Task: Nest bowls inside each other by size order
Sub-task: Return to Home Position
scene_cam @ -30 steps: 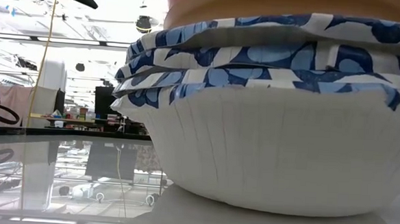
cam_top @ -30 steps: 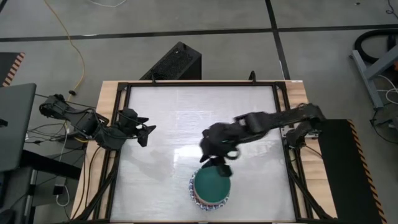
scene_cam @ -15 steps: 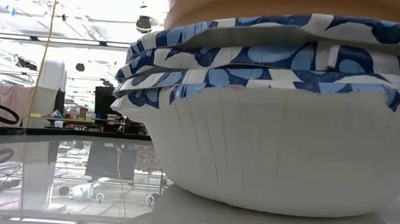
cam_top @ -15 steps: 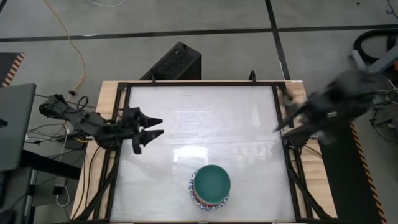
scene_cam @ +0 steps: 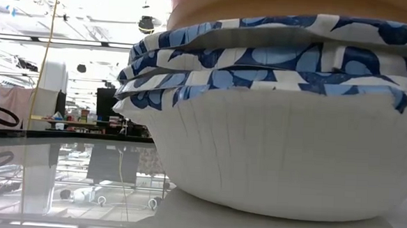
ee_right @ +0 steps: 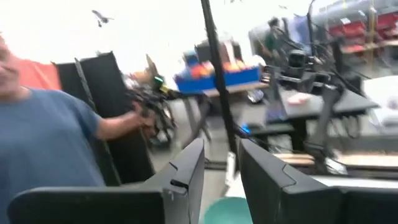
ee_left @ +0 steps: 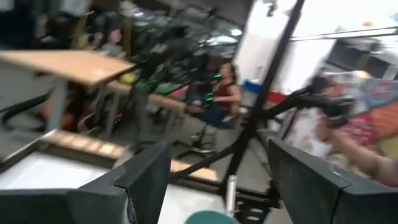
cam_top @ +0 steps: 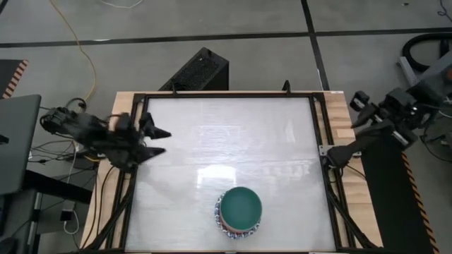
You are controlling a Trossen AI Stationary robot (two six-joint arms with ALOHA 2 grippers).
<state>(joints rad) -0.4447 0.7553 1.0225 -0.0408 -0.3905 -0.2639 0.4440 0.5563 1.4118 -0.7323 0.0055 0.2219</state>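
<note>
In the high view, the nested bowls [cam_top: 239, 210], a teal bowl [cam_top: 241, 204] uppermost, are sitting by the worktop's [cam_top: 226, 134] edge, well apart from both arms. The left gripper [cam_top: 159, 141] is being held at the left edge, the right gripper [cam_top: 357, 108] beyond the right side. In the low view, blue patterned rims [scene_cam: 263, 47] are being shown layered; the patterned bowls are judged light, probably flexible, and best gripped at a rim. In the wrist views, the left gripper is being held released and empty, the right one partly open.
</note>
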